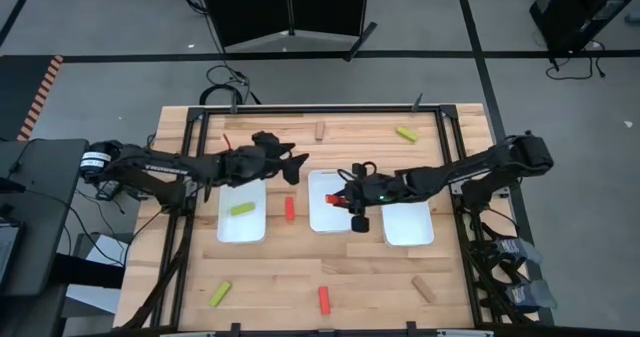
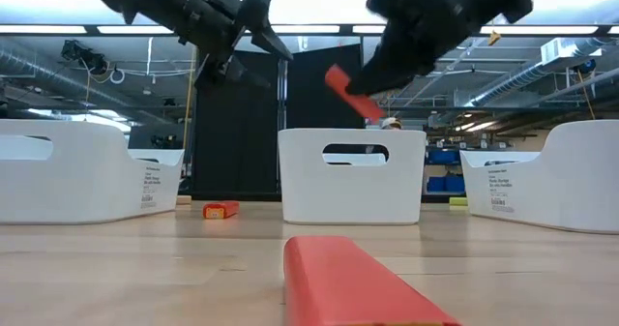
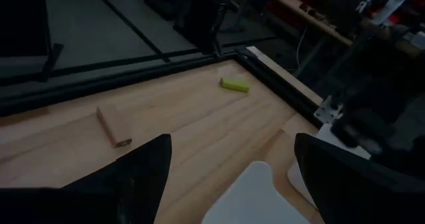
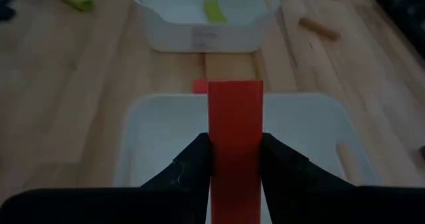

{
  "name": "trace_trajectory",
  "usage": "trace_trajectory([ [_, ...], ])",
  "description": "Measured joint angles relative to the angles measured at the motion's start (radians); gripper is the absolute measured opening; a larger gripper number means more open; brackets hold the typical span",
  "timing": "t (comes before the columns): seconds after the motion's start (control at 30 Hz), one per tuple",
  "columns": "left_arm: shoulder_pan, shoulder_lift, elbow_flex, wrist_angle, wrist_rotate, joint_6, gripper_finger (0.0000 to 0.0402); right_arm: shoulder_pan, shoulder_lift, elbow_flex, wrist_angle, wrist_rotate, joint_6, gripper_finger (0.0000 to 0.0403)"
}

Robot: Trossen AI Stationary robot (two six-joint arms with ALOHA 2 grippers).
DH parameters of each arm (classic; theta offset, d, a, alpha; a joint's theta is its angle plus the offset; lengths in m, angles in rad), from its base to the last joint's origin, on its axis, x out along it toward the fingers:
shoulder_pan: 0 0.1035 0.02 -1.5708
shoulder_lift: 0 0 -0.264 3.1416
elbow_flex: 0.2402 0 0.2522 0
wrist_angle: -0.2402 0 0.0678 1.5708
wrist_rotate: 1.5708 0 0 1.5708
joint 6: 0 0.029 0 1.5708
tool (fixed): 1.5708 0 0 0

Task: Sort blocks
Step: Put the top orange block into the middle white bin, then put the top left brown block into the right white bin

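Clamped by its long flat sides between the right fingers (image 4: 234,159), the red block (image 4: 235,117) looked light, stiff and smooth, best pinched mid-length, and hung tilted above the middle tray (image 4: 139,127), while the left fingers (image 3: 229,167) stood apart, empty, over the desk (image 3: 192,117).

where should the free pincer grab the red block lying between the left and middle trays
Take the small red rectangular wooden block across its narrow width, at mid-length, coming straight down from above. It lies flat on the wooden table with its long axis running toward the far edge, so its long sides are exposed; the white plastic trays flank it but seem clear.
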Motion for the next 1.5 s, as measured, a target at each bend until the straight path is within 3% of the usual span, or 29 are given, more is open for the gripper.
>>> trace_trajectory([
  [0.1,0.021,0.000,0.024,-0.029,0.021,0.024,0.0325,-0.014,0.047,0.000,0.057,0.004,0.002,0.0120],
  [0.33,0.044,0.000,0.054,-0.069,0.063,0.050,0.0325,-0.038,0.058,0.000,0.075,0.004,0.005,0.0248],
  [0.47,0.045,0.000,0.054,-0.073,0.070,0.050,0.0325,-0.052,0.010,-0.005,0.073,0.006,-0.006,0.0276],
  [0.87,0.089,0.000,0.089,-0.341,0.066,-0.035,0.0305,-0.085,-0.382,-0.242,0.071,0.077,0.020,0.0239],
  [1.17,0.127,0.000,0.198,-0.644,0.037,-0.027,0.0283,-0.051,-0.692,-0.414,0.040,0.135,0.068,0.0233],
  [1.33,0.239,0.000,0.260,-0.986,0.016,-0.061,0.0282,-0.033,-0.792,-0.432,-0.037,0.177,0.085,0.0232],
  [1.5,0.395,0.019,0.268,-1.087,0.153,-0.004,0.0282,-0.030,-0.811,-0.432,-0.043,0.179,0.079,0.0232],
])
